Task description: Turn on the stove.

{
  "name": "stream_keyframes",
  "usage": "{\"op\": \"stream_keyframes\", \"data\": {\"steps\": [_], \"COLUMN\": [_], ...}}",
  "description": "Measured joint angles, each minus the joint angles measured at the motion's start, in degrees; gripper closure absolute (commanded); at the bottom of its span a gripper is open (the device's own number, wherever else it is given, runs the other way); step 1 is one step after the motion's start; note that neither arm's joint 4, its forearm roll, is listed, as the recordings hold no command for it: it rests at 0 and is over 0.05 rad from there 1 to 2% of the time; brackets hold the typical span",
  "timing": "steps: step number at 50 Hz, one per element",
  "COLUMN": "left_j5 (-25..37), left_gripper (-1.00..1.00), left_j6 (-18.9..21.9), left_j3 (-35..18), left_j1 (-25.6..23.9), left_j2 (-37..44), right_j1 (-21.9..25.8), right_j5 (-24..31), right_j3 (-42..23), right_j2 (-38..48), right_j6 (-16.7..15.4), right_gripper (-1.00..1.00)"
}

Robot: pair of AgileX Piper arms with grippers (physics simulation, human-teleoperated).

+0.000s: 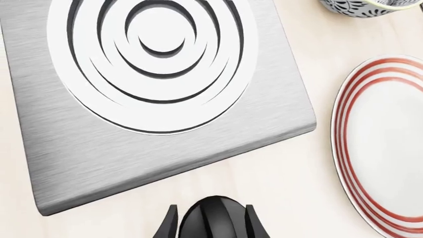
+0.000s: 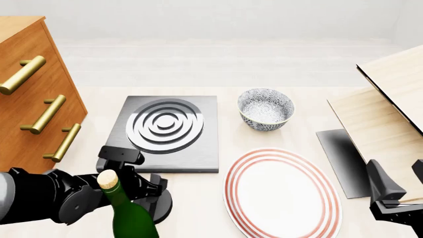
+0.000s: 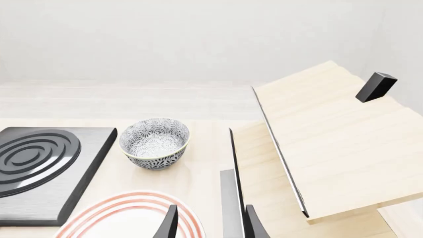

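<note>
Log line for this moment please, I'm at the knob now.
left gripper: fingers either side of knob, grip unconfirmed | right gripper: open, idle above plate edge | stove: burner state unclear | bottle: beside left arm

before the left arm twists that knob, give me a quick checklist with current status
1. Left tool astride the knob: ok, a finger shows on each side in the left wrist view.
2. Firm grip on knob: cannot tell, contact is not visible.
3. Stove flat on the table, burner bare: ok.
4. Green bottle away from the left arm: not ok, it stands right in front of it.
5. Plate beside the stove, apart from knob: ok.
6. Right tool away from the stove: ok.
</note>
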Motion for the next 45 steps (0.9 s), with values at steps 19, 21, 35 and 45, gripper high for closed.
{"op": "stream_keyframes", "data": {"steps": [19, 21, 35, 45], "left_j5": [-0.45, -0.24, 3.01, 4.71], "left_gripper": [-1.0, -1.0, -1.0, -1.0], "left_j6": [1.16, 1.47, 4.74, 6.36], "left_j3": [-0.07, -0.06, 1.0, 1.84], "left_j1": [2.29, 2.6, 4.54, 5.56], "left_j2": [0.02, -0.32, -4.18, -6.49], "right_j1": [0.03, 0.03, -0.01, 0.03], "right_j5": [-0.87, -0.99, -1.9, -2.66], "right_j3": [0.0, 0.0, 0.0, 0.0], "right_j2": [1.0, 1.13, 2.11, 2.93], "right_j6": [-0.01, -0.01, 0.0, -0.05], "right_gripper": [-1.0, -1.0, -1.0, -1.0]}}
